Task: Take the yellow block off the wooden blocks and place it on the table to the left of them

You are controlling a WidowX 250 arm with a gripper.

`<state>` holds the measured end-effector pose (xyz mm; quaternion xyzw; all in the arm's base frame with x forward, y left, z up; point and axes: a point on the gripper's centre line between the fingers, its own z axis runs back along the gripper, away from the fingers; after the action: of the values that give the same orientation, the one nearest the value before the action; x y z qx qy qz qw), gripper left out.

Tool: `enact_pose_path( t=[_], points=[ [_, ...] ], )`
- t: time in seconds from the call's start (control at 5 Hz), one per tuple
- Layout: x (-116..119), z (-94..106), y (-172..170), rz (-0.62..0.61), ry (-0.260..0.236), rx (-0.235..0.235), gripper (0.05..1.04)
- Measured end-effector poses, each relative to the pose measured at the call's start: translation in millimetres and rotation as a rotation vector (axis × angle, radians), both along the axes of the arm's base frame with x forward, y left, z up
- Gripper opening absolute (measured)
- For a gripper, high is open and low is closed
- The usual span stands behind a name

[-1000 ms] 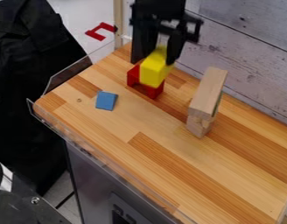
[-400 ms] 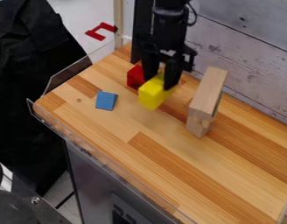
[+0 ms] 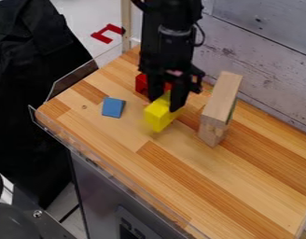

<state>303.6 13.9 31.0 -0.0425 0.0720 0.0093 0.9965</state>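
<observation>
The claw [image 3: 166,100] is partly open, as wide as the yellow block [image 3: 158,115], and it holds this block between its two fingers. The block hangs out below the claw; whether it touches the table [image 3: 208,179], I cannot tell. Behind the claw, and partly hidden by it, is the red block [image 3: 142,83]. The blue block [image 3: 113,107] lies to the left of the claw, and the wooden blocks [image 3: 220,103] stand near it, to the right.
</observation>
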Motion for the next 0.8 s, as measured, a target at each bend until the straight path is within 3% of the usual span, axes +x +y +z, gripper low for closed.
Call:
enact_pose_path(
  t=[0.2,0.8],
  points=[
    [1.0,-3.4,0.8,0.039,-0.008,0.017,0.519],
    [-2.2,-16.8,-4.7,0.024,0.035,0.024,0.519]
  ],
)
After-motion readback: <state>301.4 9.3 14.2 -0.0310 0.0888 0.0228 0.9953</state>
